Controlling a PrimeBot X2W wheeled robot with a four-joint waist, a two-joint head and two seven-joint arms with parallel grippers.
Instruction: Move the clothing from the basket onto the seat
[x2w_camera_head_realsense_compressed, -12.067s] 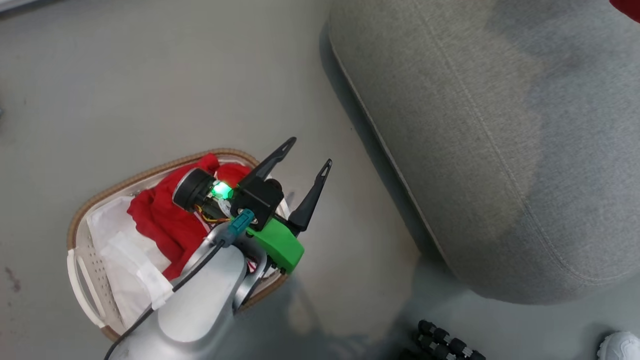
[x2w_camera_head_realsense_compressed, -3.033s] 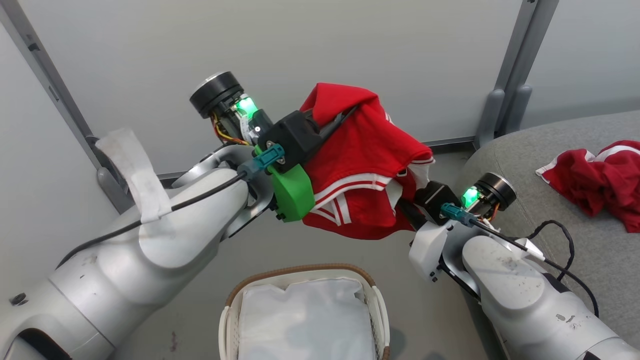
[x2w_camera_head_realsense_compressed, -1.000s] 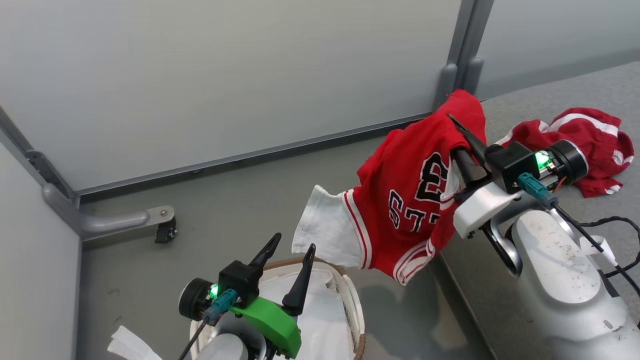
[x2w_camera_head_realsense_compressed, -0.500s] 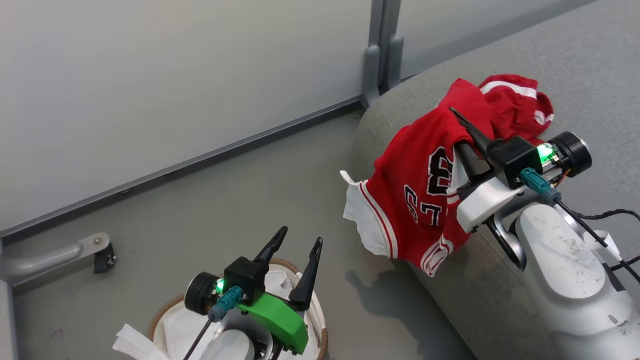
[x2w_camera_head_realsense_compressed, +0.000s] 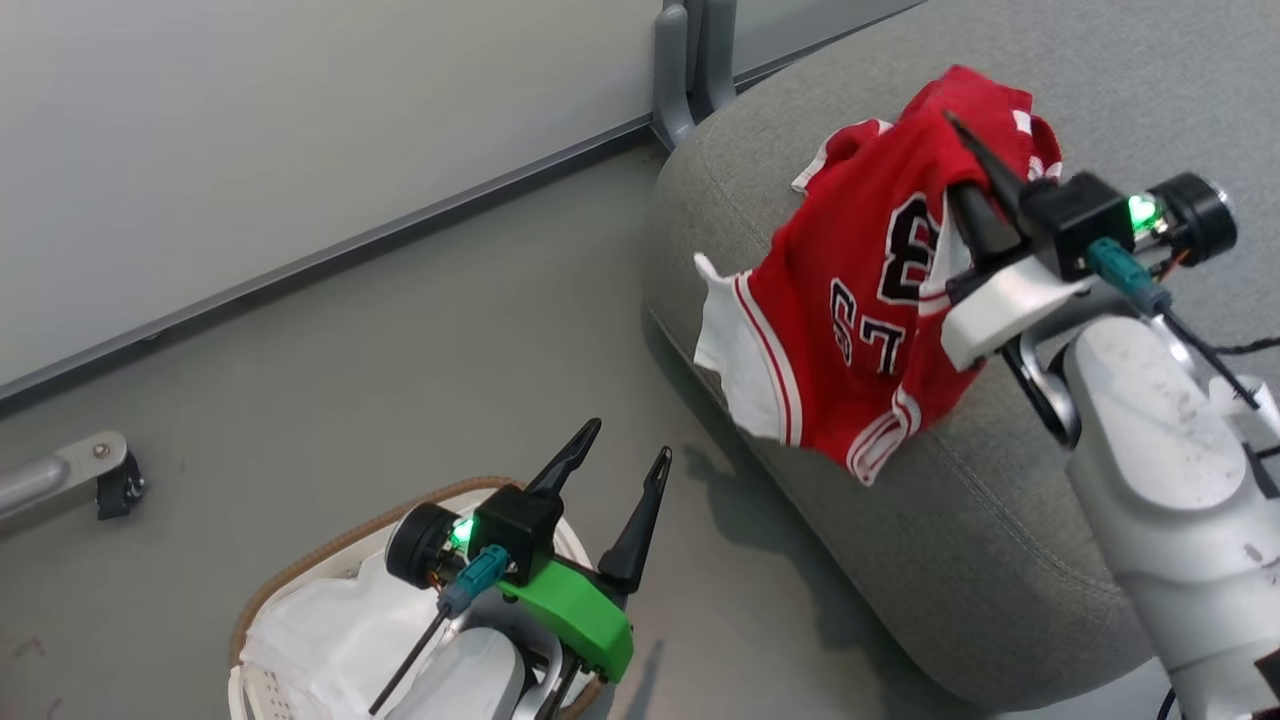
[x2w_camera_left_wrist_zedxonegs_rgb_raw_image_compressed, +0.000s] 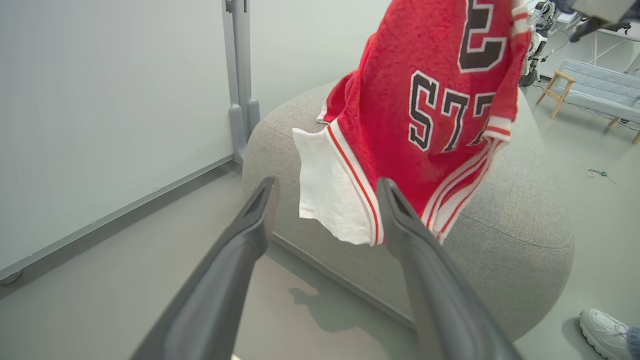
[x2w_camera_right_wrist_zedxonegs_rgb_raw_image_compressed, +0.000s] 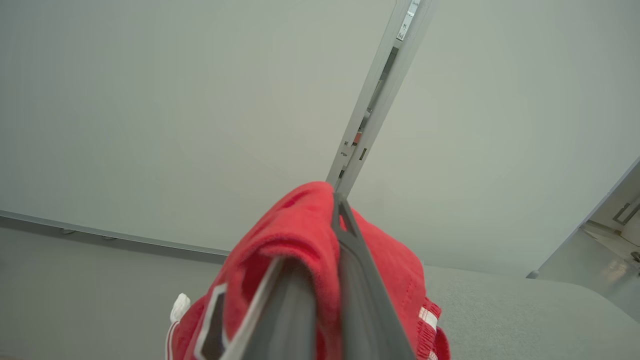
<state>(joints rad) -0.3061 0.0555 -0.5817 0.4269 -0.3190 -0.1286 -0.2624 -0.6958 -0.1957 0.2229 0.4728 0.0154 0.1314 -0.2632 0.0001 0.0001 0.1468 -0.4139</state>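
Observation:
The red jersey (x2w_camera_head_realsense_compressed: 850, 290), with black numerals and white trim, hangs from my right gripper (x2w_camera_head_realsense_compressed: 958, 135), which is shut on its upper fold. It dangles over the left edge of the grey sofa (x2w_camera_head_realsense_compressed: 1000, 500). Just behind it a second red garment (x2w_camera_head_realsense_compressed: 1045, 150) lies on the sofa, mostly hidden. My left gripper (x2w_camera_head_realsense_compressed: 628, 445) stands open and empty above the basket (x2w_camera_head_realsense_compressed: 300, 560), where the white liner (x2w_camera_head_realsense_compressed: 330, 640) shows. In the left wrist view the jersey (x2w_camera_left_wrist_zedxonegs_rgb_raw_image_compressed: 440, 100) hangs beyond the open fingers (x2w_camera_left_wrist_zedxonegs_rgb_raw_image_compressed: 250, 225). The right wrist view shows red cloth (x2w_camera_right_wrist_zedxonegs_rgb_raw_image_compressed: 295, 235) pinched between the shut fingers (x2w_camera_right_wrist_zedxonegs_rgb_raw_image_compressed: 350, 260).
A grey wall panel with a post (x2w_camera_head_realsense_compressed: 690, 60) runs behind the sofa. A metal foot with a caster (x2w_camera_head_realsense_compressed: 100, 480) sits on the floor at left. A person's white shoe (x2w_camera_left_wrist_zedxonegs_rgb_raw_image_compressed: 600, 325) stands by the sofa's near end, and a pale bench (x2w_camera_left_wrist_zedxonegs_rgb_raw_image_compressed: 595, 95) stands farther off.
The head camera has turned toward the sofa. My right gripper has carried the jersey farther over the sofa's edge, close to the other garment. The left gripper stays open over the basket.

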